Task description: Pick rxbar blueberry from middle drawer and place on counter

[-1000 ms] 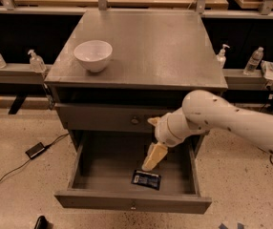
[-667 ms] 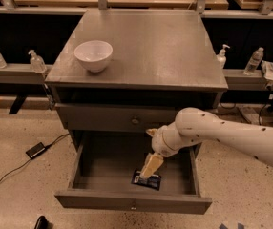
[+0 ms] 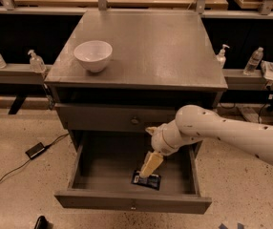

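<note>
1. The gripper (image 3: pixel 146 172) hangs inside the open middle drawer (image 3: pixel 131 202), low in the frame just right of centre. It slants down and to the left so that its tan tip meets the snack from above.
2. Whether the gripper is spread or pinched together cannot be told from this angle. Its tip appears to touch the top edge of the packet, or to hover just over it.
3. The rxbar blueberry (image 3: pixel 152 182) lies flat on the drawer floor, close to the front wall and slightly right of the middle. That leaves room for a top-down approach.
4. The white arm (image 3: pixel 222 132) comes in from the right edge of the frame and bends at the wrist. This lets it clear the closed upper drawer front (image 3: pixel 103 118) just above.
5. The drawer is pulled well out, so its grey floor is exposed and nothing else lies beside the bar.
6. The counter (image 3: pixel 160 46) fills the upper centre of the frame. A white bowl (image 3: pixel 93 55) stands at its left, and the bare right side looks the likelier place to set the bar down.
7. Farther out, a clear bottle (image 3: pixel 254 61) stands on a ledge at the right edge, and a black power brick (image 3: pixel 34 150) lies on the floor at lower left.
8. Judged from this, the grasp and the lift are not yet made.
</note>
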{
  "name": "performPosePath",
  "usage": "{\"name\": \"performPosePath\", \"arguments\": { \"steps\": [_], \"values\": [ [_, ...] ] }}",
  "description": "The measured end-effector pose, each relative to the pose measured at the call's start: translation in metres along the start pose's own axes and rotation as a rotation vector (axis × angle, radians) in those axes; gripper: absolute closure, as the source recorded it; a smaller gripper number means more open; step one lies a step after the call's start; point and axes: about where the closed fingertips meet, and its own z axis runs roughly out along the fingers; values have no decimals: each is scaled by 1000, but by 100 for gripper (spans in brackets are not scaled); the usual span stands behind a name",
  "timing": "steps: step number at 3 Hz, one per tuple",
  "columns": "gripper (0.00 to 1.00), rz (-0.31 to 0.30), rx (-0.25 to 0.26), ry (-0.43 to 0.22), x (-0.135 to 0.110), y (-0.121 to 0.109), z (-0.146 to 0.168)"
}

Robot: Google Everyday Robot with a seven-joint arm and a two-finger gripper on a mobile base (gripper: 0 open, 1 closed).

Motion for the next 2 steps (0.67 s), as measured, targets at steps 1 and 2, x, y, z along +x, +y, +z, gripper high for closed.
{"name": "performPosePath", "arguments": {
  "steps": [1,2],
  "values": [
    [12,-11,-6,25,26,1,36],
    [18,-15,-33,77,70,5,93]
  ]
}}
